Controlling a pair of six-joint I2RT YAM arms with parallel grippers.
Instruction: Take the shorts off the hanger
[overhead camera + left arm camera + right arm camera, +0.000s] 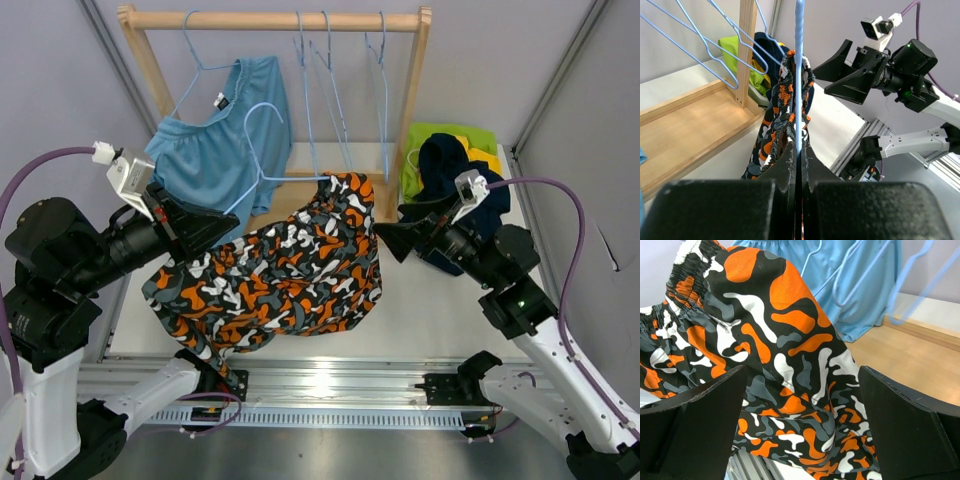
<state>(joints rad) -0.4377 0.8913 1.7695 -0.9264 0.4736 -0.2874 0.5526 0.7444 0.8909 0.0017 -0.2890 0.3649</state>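
pinching the wire of the blue hanger (799, 75), the left jaws are clenched; the camouflage shorts (280, 280) hang from it above the bench (440, 310). right jaws gape beside them, empty. a one-sided tug could twist the thin wire loose.

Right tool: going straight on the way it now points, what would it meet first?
Most likely the orange-black-white camouflage fabric shorts, which fill the view between the fingers of the open right tool; how far off they hang is unclear.
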